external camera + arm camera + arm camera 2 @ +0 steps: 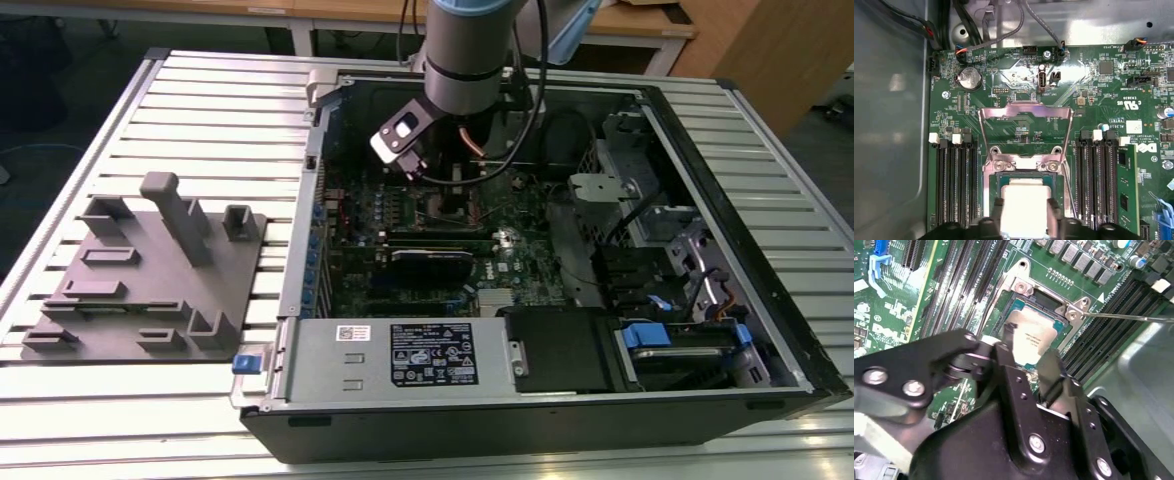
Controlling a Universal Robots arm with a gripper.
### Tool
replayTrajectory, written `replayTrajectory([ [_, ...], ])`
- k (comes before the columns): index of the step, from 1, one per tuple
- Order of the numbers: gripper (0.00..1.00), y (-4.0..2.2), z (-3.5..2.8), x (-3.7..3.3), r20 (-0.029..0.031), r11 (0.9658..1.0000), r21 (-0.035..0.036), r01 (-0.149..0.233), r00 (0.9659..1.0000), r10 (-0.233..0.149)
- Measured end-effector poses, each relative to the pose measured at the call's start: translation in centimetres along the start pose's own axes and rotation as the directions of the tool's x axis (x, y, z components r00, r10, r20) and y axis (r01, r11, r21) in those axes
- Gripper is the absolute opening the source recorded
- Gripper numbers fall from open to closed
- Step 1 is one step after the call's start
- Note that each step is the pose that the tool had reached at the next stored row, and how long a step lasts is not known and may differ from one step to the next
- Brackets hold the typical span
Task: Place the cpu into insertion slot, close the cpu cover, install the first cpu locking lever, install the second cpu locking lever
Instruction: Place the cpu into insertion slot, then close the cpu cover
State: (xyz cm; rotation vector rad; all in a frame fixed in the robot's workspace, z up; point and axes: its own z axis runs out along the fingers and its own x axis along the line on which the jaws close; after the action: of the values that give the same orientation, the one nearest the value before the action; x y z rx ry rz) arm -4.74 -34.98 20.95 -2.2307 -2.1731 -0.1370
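**Pincer hovers over cpu at the socket**

In the first wrist view the pincer [1025, 206] is part-open. Its two fingers hover above the cpu [1024, 192] without holding it, directly over the insertion slot [999, 181]. Whether the chip is fully seated I cannot tell. Beyond it the cpu cover [1026, 111] stands swung open. Long memory slots [956, 185] flank the socket.

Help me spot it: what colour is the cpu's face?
The cpu is pale silver-beige, clearest in the second wrist view.
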Motion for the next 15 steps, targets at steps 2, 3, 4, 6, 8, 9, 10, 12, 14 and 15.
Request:
replayTrajectory([
  [2,0.35,0.03,-0.05,0.01,-0.0002,1.0000,0.0017,0.000,1.0000,0.000],
  [3,0.35,0.03,-0.05,0.01,-0.0003,1.0000,0.0018,0.000,1.0000,0.000],
  [4,0.29,0.03,-0.06,0.01,-0.0003,1.0000,0.0020,0.000,1.0000,0.000],
  [6,0.23,0.04,-0.07,0.01,0.0000,1.0000,0.0024,0.000,1.0000,0.000],
  [8,0.11,0.04,-0.07,0.01,0.0000,1.0000,0.0026,0.000,1.0000,0.000],
  [9,0.11,0.04,-0.08,0.01,0.0000,1.0000,0.0027,0.000,1.0000,0.000],
  [10,0.11,0.04,-0.08,0.01,0.0000,1.0000,0.0029,0.000,1.0000,0.000],
  [12,0.11,0.04,-0.08,0.01,0.0000,1.0000,0.0031,0.000,1.0000,0.000],
  [14,0.11,0.06,-0.12,0.01,0.0001,1.0000,0.0050,0.000,1.0000,0.000],
  [15,0.11,0.07,-0.15,0.01,0.0001,1.0000,0.0066,-0.001,1.0000,0.001],
])
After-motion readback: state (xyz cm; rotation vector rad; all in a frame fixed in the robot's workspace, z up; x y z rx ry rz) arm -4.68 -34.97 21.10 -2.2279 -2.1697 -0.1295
